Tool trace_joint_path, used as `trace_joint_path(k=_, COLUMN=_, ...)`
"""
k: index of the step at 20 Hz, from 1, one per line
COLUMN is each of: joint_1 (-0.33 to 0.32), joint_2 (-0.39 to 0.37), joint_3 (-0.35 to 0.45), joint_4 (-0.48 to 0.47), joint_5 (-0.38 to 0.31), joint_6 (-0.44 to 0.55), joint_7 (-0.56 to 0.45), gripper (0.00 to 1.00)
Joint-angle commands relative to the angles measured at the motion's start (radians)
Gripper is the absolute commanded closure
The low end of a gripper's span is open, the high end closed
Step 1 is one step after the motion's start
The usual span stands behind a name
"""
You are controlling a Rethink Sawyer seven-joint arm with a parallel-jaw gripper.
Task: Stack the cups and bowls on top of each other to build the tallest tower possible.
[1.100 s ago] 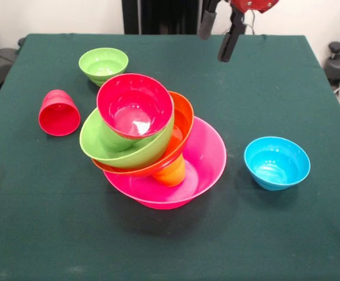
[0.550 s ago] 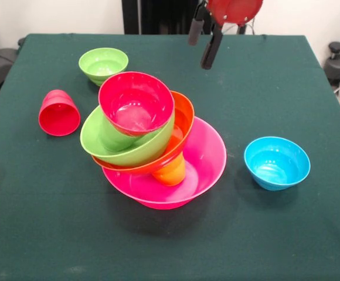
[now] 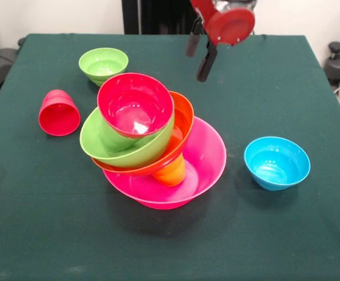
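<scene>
We see the gripper (image 3: 199, 52) at top centre, fingers apart and empty. The leaning tower (image 3: 152, 137) sits mid-frame; the small blue bowl (image 3: 276, 162) lies right. Light, slick plastic; we'd pinch its rim.

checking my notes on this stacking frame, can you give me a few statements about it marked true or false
1. The small red bowl sits on top of the tower. True.
2. The blue bowl is part of the tower. False: it stands alone on the table.
3. The gripper holds a cup. False: it is open and empty above the table.
4. The red cup lies on its side beside the tower. True.
5. The small green bowl is upside down. False: it stands upright.
</scene>
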Motion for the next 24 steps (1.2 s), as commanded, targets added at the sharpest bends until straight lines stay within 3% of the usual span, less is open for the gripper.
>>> trace_joint_path(k=1, joint_1=0.035, joint_2=0.106, joint_3=0.035, joint_4=0.009, joint_5=0.044, joint_6=0.087, joint_7=0.262, gripper=0.0)
trace_joint_path(k=12, joint_1=0.056, joint_2=0.132, joint_3=0.016, joint_4=-0.04, joint_5=0.132, joint_6=0.141, joint_7=0.316, gripper=0.0)
trace_joint_path(k=24, joint_1=0.064, joint_2=0.163, joint_3=-0.016, joint_4=-0.082, joint_5=0.149, joint_6=0.124, joint_7=0.276, gripper=0.0)
